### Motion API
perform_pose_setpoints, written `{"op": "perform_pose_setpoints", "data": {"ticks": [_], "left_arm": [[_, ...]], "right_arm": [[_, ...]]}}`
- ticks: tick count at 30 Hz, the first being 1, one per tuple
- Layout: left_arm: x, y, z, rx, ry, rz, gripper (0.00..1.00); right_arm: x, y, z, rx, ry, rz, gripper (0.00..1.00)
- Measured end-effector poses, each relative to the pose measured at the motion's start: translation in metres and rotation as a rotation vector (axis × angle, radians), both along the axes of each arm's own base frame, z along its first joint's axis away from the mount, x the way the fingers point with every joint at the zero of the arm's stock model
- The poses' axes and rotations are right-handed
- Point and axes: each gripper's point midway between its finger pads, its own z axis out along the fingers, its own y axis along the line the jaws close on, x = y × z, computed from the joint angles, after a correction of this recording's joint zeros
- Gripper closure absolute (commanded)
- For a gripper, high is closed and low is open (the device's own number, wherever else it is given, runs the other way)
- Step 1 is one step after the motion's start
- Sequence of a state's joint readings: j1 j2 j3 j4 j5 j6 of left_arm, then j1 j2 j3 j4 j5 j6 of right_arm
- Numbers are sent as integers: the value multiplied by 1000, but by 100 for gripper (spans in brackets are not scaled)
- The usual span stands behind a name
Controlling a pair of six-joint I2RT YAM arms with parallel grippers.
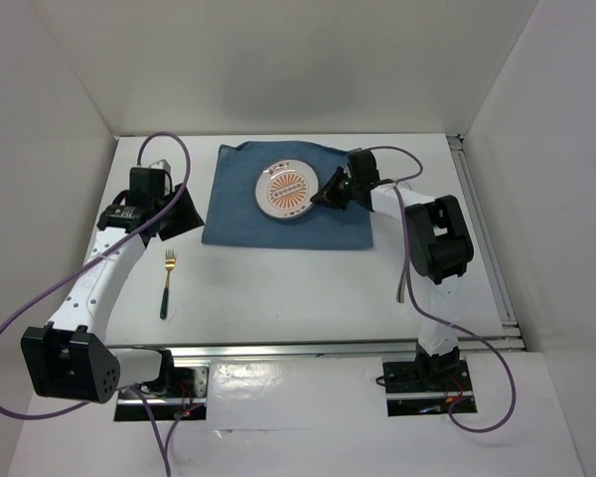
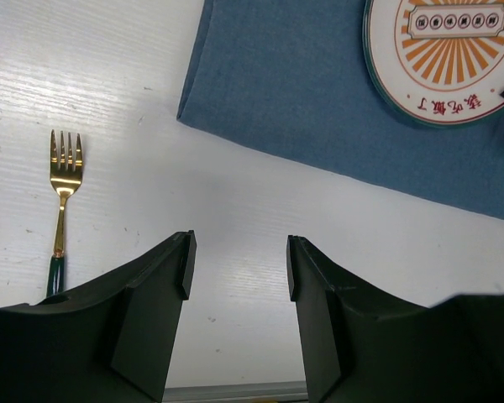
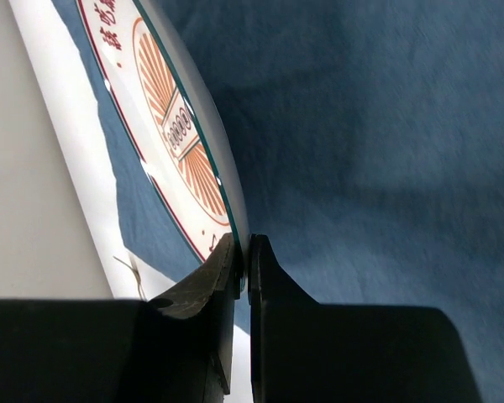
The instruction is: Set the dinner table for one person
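- Desk (image 1: pixel 298 288): a big plain white top that fills the middle of the overhead view, with both arm bases at the bottom edge.
- Blue cloth (image 1: pixel 228 214): spread flat on the desk at upper centre.
- Plate (image 1: pixel 286 189): round and white with an orange sunburst print, on the cloth in its upper half.
- Right end effector (image 1: pixel 330 191): at the plate's right rim. In the wrist view it is clamped on that rim, fingers pinched nearly together. I cannot tell whether the rim is raised off the cloth.
- Left end effector (image 2: pixel 238 252): fingers apart, nothing between them, over bare desk just left of the cloth.
- Fork (image 1: pixel 167 283): gold with a dark handle, flat on the desk at left centre. Tines point to the frame top, clear of the cloth.
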State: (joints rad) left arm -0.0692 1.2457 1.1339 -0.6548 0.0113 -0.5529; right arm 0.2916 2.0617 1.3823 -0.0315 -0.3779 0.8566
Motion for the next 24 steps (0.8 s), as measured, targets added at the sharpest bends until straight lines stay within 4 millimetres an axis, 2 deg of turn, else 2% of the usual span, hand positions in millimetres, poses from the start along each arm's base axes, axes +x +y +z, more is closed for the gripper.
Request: {"op": "perform_pose_setpoints", "data": {"ticks": [2, 5, 6, 7, 10, 11, 12, 15, 19, 22, 23, 24], "left_arm": [[0, 1, 0, 5, -1, 4, 36], [0, 3, 1, 12, -1, 10, 36], [1, 3, 2, 13, -3, 12, 36], [1, 3, 4, 14, -4, 13, 36], [2, 3, 6, 14, -11, 13, 36], [2, 3, 5, 14, -9, 13, 36], [2, 3, 5, 14, -9, 13, 36], [2, 3, 5, 14, -9, 13, 37], [2, 3, 6, 13, -9, 12, 37], [2, 3, 6, 13, -9, 12, 37], [1, 3, 6, 13, -9, 12, 37], [1, 3, 6, 13, -9, 12, 37]], "right_arm": [[8, 2, 2, 4, -14, -2, 100], [10, 0, 3, 5, -17, -5, 100], [11, 0, 2, 4, -15, -7, 95], [10, -1, 1, 2, -13, -7, 86], [12, -2, -3, -5, -7, -12, 79], [13, -2, -4, -8, -6, -11, 62], [13, -2, -6, -10, -2, -12, 49], [16, -4, -8, -25, -8, -18, 30], [21, -6, -4, -45, -31, -18, 25], [27, -8, 1, -66, -54, -23, 25], [28, -10, 3, -79, -62, -26, 20], [29, -11, 6, -89, -70, -29, 20]]}}
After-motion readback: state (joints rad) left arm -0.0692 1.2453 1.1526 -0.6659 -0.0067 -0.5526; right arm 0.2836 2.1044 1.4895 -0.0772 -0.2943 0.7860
